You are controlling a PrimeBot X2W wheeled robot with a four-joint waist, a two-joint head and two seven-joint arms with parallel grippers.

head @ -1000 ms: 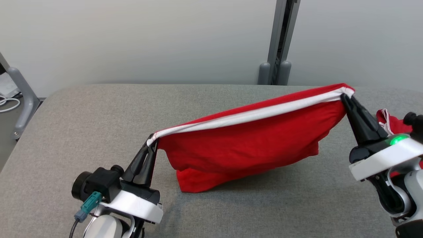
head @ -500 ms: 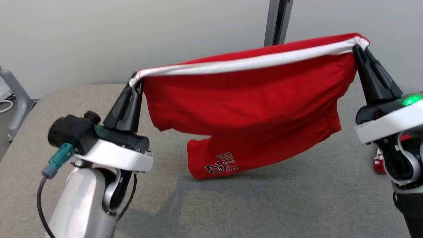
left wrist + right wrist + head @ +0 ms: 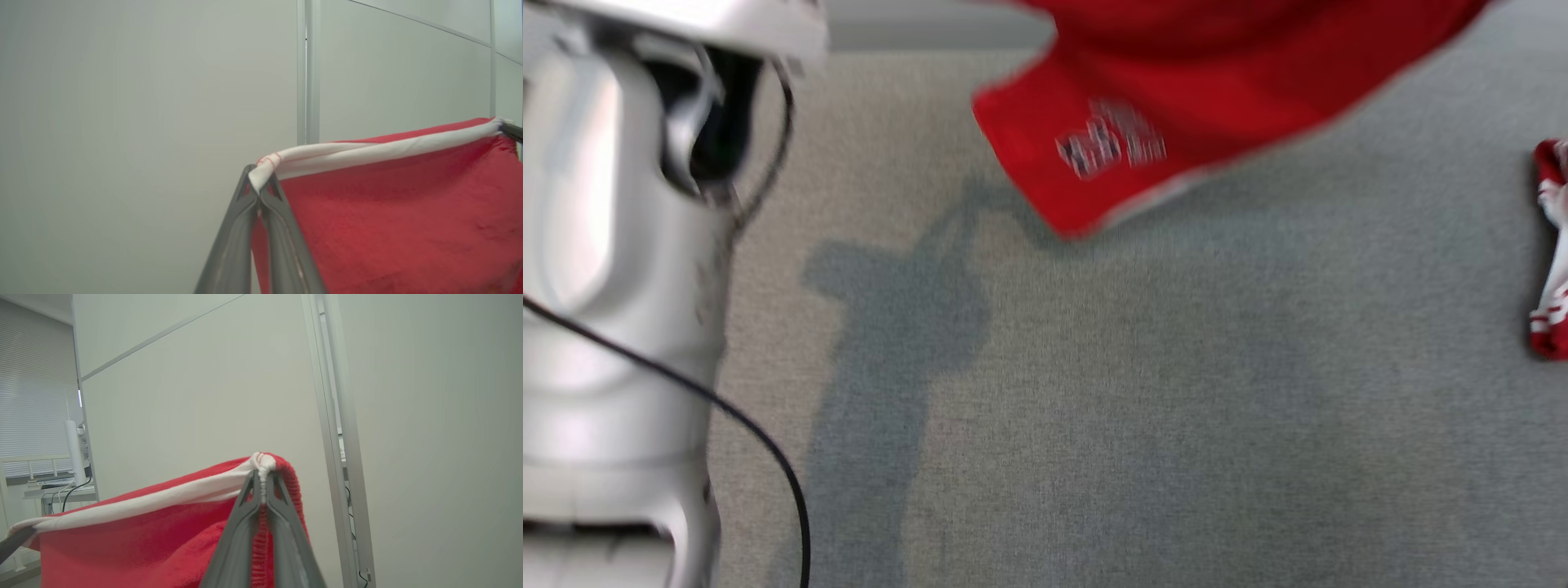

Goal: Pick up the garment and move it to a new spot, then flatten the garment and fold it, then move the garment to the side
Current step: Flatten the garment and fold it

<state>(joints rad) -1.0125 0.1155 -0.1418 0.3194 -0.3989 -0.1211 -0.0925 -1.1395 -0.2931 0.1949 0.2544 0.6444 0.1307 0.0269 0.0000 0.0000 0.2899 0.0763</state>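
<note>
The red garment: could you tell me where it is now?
The red garment hangs above the grey surface, top middle of the head view, its white band stretched between the left pincer and the right pincer.

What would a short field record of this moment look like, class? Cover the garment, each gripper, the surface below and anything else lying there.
Held item: red garment, hanging by its white waistband
Left arm: left gripper shut on one end of the waistband
Right arm: right gripper shut on the other end
Marking: pale print near the lower corner, too blurred to read
Support: grey fabric surface; the garment's corner appears to hang clear of it
Also present: red-and-white cloth lying at the head view's right edge
</note>
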